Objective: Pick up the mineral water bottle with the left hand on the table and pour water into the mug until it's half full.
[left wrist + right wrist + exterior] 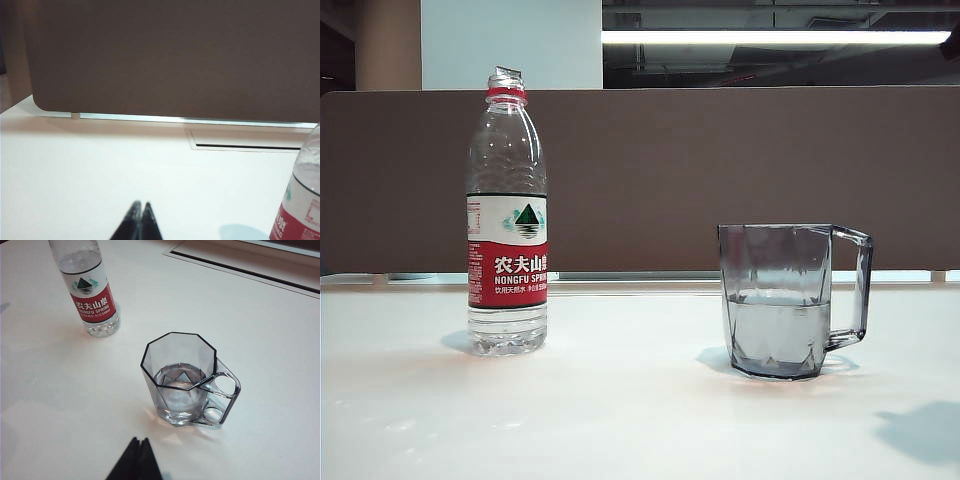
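Currently upright on the glossy white table point(640, 420): mineral water bottle point(507, 215), uncapped, red neck ring showing, white-and-red label with green mountain logo facing the exterior camera. Partly full, with clear liquid visible up to about the top of the label. Positioned on the left of the exterior view, well apart from the mug point(785, 300).

Standing upright on the right of the same view: clear grey-tinted faceted mug, angular handle pointing right. Filled with water point(778, 335) to roughly half of the wall height. Faint shadows under both containers.

Behind the table: brown partition panel point(720, 170) running across the whole width, with a lit ceiling strip above it.

Left gripper point(139, 206): not seen in the exterior view; black fingertips seen only at the edge of the left wrist view, pressed together with no gap, holding nothing. Raised clear of the tabletop, facing the brown partition and a narrow slot point(245, 146) recessed in the table surface. Bottle visible just at the frame border of this view, separate from the fingertips.

Right gripper point(138, 442): likewise absent from the exterior view; black fingertips closed tip to tip, empty, hovering above the table. Looking down on the mug close by, with the bottle farther off. Not touching either container.
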Controlling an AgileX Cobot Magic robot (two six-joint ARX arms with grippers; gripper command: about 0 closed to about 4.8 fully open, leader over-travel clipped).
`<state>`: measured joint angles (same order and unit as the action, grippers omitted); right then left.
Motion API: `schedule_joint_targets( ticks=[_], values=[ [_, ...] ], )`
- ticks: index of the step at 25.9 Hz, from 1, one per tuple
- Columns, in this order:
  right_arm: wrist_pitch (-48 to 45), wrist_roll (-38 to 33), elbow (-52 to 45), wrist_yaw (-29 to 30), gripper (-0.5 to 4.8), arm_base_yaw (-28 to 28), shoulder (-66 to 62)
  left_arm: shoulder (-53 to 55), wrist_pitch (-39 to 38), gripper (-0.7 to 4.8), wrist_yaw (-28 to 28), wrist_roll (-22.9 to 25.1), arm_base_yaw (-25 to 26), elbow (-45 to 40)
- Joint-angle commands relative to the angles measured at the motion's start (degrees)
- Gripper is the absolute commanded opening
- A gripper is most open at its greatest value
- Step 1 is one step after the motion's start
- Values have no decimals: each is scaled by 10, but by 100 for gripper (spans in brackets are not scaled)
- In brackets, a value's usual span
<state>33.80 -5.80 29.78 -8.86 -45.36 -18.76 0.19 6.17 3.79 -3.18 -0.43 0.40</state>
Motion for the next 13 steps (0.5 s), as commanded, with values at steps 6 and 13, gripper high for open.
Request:
schedule_joint_targets(
  ticks=[6,13],
  values=[
    [-10,-2,4,0,-1,0,0,0,-9,-4,-1,12,-1,2],
    [-10,-2,4,0,-1,0,0,0,-10,-5,1,12,-1,2]
  ],
)
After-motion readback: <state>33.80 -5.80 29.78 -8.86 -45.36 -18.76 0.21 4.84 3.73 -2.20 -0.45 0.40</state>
